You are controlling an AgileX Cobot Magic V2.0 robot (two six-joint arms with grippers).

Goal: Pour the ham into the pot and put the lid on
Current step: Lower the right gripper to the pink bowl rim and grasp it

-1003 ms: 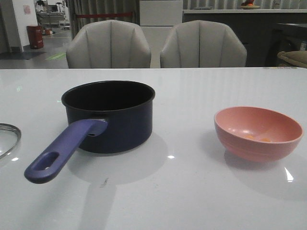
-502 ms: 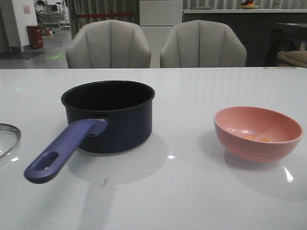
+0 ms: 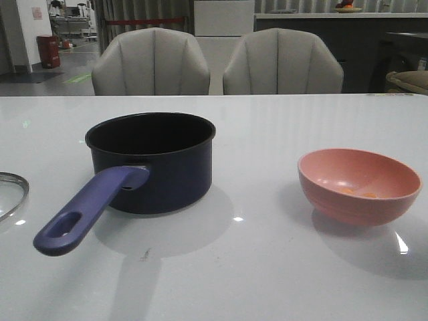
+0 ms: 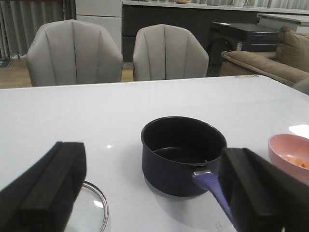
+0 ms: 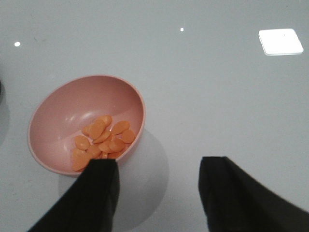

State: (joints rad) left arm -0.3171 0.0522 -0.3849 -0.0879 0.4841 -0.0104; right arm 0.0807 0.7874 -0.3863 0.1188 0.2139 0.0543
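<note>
- Frankly, you get almost no change over the last second: seen from the front, the pot, the pink bowl and the lid sit where they sat, apart from the faintest shift of the whole picture.
- That means the task has not started for you. The ham is all in the bowl, a heap of thin orange slices on its floor, and the pot's black inside is empty.
- Take the pot as your landmark. It stands upright on the white table, with its blue-purple handle pointing toward the robot and to the robot's left.
- The bowl stands well apart from the pot, on the robot's right, and touches nothing.
- The lid lies flat on the table well to the pot's left; only its steel rim and some glass show at the edge of the front view, and its knob is out of sight.
- Your right gripper hovers just on the near side of the bowl, fingers spread wide and holding nothing, one finger overlapping the bowl's near rim in the wrist view.
- Your left gripper hangs short of the pot, on the robot's side of it, jaws wide apart and empty, with the lid's edge below one finger.
- Judging from this, your next move is to grip the bowl's rim with the right gripper.
</note>
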